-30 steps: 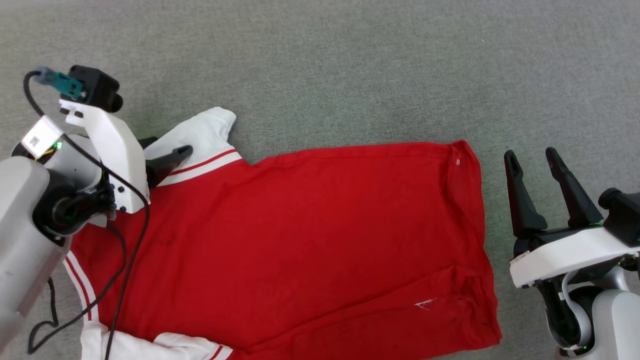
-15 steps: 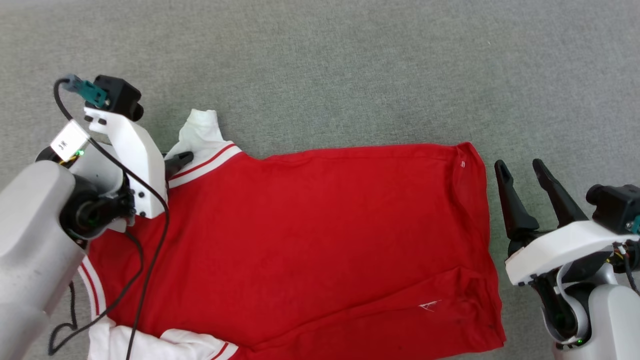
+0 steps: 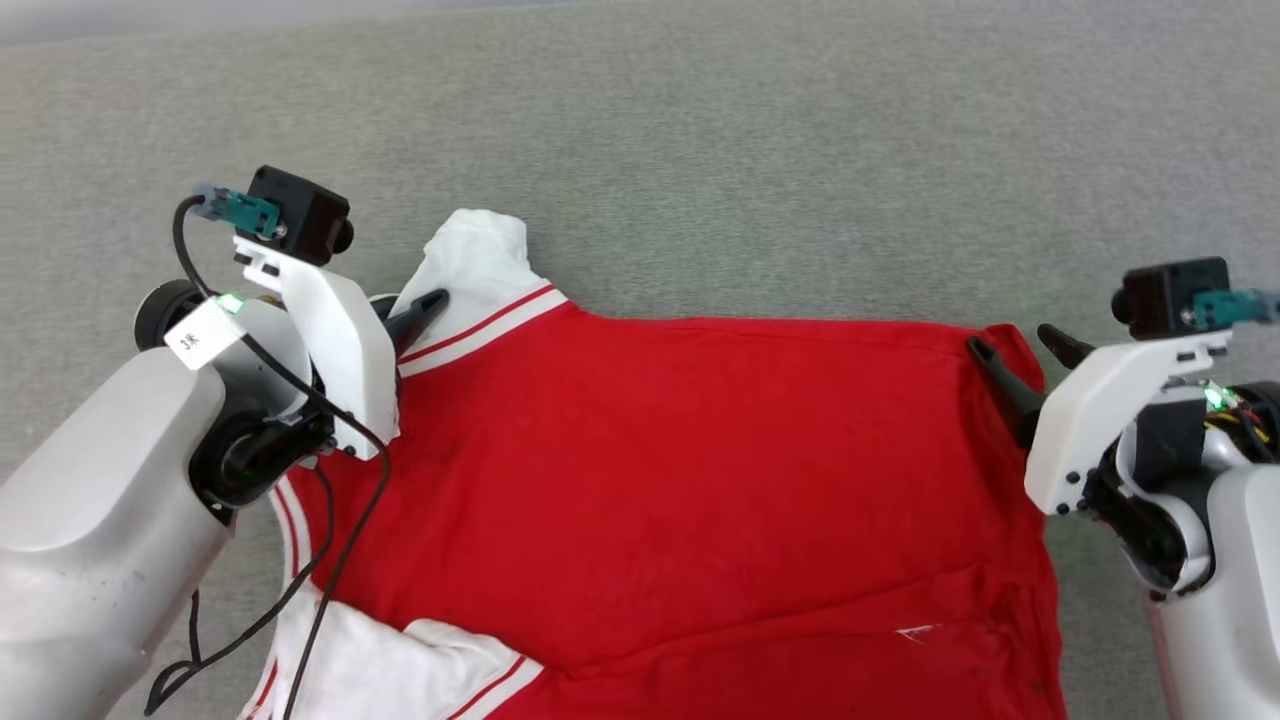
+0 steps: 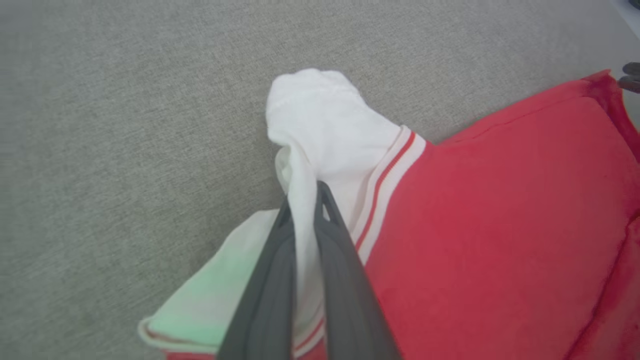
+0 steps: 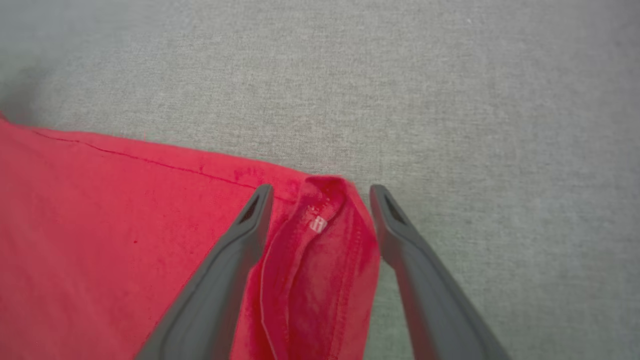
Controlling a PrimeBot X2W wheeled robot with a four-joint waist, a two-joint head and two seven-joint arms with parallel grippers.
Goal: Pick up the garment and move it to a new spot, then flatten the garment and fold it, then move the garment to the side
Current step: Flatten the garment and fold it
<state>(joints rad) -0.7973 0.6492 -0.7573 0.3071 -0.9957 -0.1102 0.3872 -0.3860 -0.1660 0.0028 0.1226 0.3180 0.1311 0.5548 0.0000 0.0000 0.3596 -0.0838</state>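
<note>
The grey surface (image 3: pixel 760 150) lay bare and wide beyond both sets of jaws, leaving open room ahead of the fingertips. The garment (image 3: pixel 700 480) lay spread on it between the two arms, its far edge running nearly straight across. The white sleeve (image 4: pixel 330 115) bunched up just ahead of the left gripper (image 4: pixel 302 197), whose jaws were pinched narrow on its fabric. The hem corner (image 5: pixel 320 235), folded over, sat between the wide-spread jaws of the right gripper (image 5: pixel 322 192); contact there could not be told.
</note>
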